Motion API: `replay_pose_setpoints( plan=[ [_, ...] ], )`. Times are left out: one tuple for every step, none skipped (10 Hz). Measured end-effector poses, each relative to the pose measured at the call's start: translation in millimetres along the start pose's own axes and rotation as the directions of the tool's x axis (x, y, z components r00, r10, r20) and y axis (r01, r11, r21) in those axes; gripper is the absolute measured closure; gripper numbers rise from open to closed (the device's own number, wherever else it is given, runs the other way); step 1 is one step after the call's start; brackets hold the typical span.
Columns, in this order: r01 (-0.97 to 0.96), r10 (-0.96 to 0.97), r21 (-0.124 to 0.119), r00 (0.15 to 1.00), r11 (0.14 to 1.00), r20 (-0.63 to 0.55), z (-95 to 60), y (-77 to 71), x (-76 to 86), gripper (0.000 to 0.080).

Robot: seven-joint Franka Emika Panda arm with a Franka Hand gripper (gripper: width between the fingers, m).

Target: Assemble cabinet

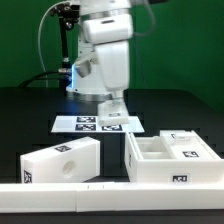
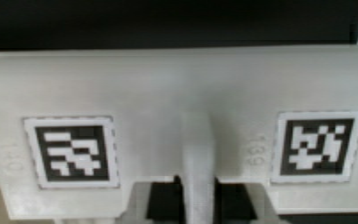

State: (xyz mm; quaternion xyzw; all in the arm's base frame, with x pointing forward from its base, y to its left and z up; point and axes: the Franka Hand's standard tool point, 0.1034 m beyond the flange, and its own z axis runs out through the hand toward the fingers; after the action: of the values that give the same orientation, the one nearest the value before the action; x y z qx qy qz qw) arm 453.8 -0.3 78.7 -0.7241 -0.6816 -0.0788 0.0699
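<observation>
Gripper (image 1: 113,104): points down, low over the far edge of the marker board (image 1: 97,124); fingers narrow, nearly closed, & a small white part held
Why there: I think it's a middle spot w/ both parts easy to reach; a small white part picked up
Marker board: flat on the black table (image 1: 30,110), right under the gripper; it's for the cams, not for building
Cabinet box (image 1: 175,160): big white part w/ compartments, on the exterior view's right, near the board but apart from it; open side up, I guess so things can go in
Cabinet block (image 1: 60,160): chunky white part w/ a round hole, on the exterior view's left, well apart from the gripper
Rail (image 1: 100,190): long, low, white, in front; block & box sit right by it, maybe to keep them lined up
Ext. view only: part of the arm, both parts, the rail
Wrist view: a close white face w/ two tags (image 2: 69,150), the part held between the fingers
Task so far: one door panel already in the box, looks partly done
</observation>
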Motion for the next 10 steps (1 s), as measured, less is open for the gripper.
replay_pose_setpoints(
  plan=[
    [-0.017, 0.017, 0.003, 1.0, 1.0, -0.001, 0.4, -0.3, -2.8, 0.0735],
    [-0.031, 0.031, 0.01, 0.999, 0.999, 0.009, 1.3, -1.2, 1.1, 0.0735],
    [-0.112, 0.112, 0.022, 0.993, 0.993, 0.034, 2.9, -5.1, 31.9, 0.0735],
    [-0.077, 0.077, 0.019, 0.996, 0.997, 0.039, 4.7, -5.8, 56.3, 0.0735],
    [-0.045, 0.046, -0.03, 0.998, 0.999, 0.037, 4.7, -0.6, 66.2, 0.0735],
    [-0.031, 0.035, -0.082, 0.998, 0.996, 0.045, 4.7, 0.4, 65.1, 0.0735],
    [-0.042, 0.045, -0.062, 0.998, 0.997, 0.049, 6.9, -3.7, 62.5, 0.0735],
    [-0.04, 0.044, -0.062, 0.998, 0.997, 0.053, 6.9, -3.1, 61.4, 0.0735],
    [-0.022, 0.025, -0.058, 0.998, 0.998, 0.055, 9.2, -3.8, 59.5, 0.0735],
    [-0.01, 0.012, -0.048, 0.999, 0.999, 0.053, 14.5, -5.4, 57.8, 0.0735]
  ],
)
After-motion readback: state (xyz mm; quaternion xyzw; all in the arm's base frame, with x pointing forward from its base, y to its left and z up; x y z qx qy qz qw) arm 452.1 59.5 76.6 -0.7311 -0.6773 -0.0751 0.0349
